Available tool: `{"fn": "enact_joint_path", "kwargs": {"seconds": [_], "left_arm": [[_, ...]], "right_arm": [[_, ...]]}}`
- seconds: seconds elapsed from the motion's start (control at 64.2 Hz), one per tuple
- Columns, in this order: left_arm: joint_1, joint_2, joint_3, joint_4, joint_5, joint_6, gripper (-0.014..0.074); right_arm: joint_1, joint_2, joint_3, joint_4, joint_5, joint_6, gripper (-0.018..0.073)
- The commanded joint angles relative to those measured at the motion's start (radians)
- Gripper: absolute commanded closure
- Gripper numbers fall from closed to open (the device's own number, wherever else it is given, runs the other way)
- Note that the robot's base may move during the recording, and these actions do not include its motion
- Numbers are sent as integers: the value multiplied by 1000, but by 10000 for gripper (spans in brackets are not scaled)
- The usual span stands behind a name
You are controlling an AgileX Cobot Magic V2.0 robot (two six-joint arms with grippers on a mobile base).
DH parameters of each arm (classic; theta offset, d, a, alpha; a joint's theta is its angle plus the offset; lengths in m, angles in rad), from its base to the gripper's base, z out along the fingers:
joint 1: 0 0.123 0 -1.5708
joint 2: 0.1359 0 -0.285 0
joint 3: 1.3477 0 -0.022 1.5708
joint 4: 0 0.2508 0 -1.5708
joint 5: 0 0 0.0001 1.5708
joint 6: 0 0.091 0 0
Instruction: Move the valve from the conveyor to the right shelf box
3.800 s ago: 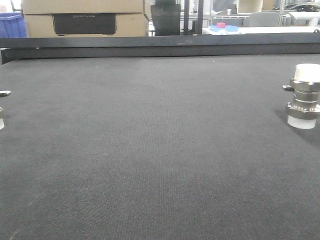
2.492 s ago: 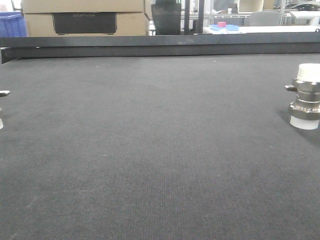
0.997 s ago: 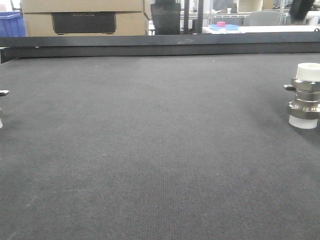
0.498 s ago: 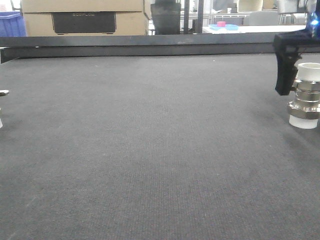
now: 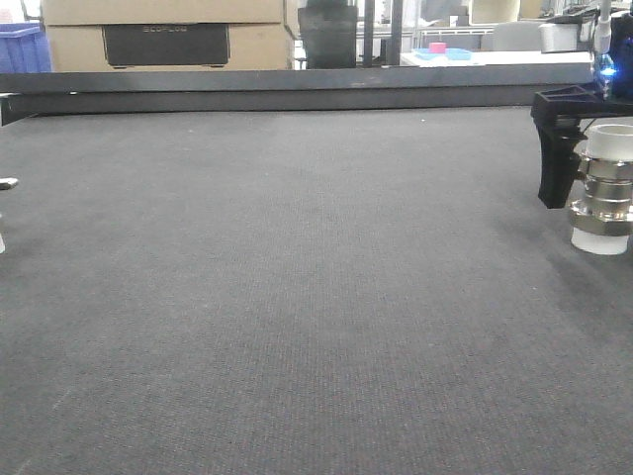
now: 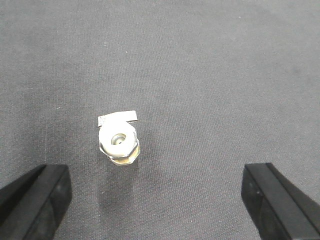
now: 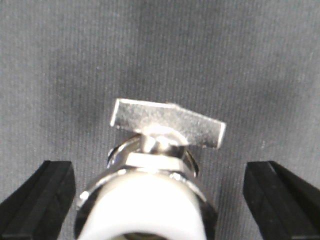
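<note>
Right gripper [image 7: 160, 202]: two matte black fingers [image 7: 40, 197], blocky, with fine lengthwise grooves on the faces. In the front view the one finger [image 5: 554, 148] just beside the valve [image 5: 605, 188] is an angular black bracket, wide on top and narrowing to a squared tip. Above the valve, a small blue-white light [image 5: 605, 67] glows on a blue housing [image 5: 623, 40]. What is probably a thin pale cable [image 5: 601, 20] runs above it, cropped at the edge. Left gripper [image 6: 160, 200]: same black finish, wedge-shaped fingertips [image 6: 35, 200], each with a flat raised ridge.

right hand [image 7: 160, 200] came down | fingers [image 5: 554, 158] wide apart, now around the valve [image 5: 605, 188] | right edge of the conveyor [image 5: 297, 297]
</note>
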State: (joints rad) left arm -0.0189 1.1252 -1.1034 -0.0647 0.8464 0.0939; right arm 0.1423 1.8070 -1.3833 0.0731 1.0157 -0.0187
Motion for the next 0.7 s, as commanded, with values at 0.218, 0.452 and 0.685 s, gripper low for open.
{"fn": "enact_joint_path", "kwargs": {"seconds": [0.218,0.452,0.685], "left_arm": [[-6,-1,-8,0,-4,1,-2],[-6,-1,-8,0,4,1,-2],[-6,-1,-8,0,4,1,-2]], "right_arm": [[6,-1,-10,-11,3,2,12],[22,-1,-10,-9,3,2,360],[22,-3,-10,-9,5,2,729]]}}
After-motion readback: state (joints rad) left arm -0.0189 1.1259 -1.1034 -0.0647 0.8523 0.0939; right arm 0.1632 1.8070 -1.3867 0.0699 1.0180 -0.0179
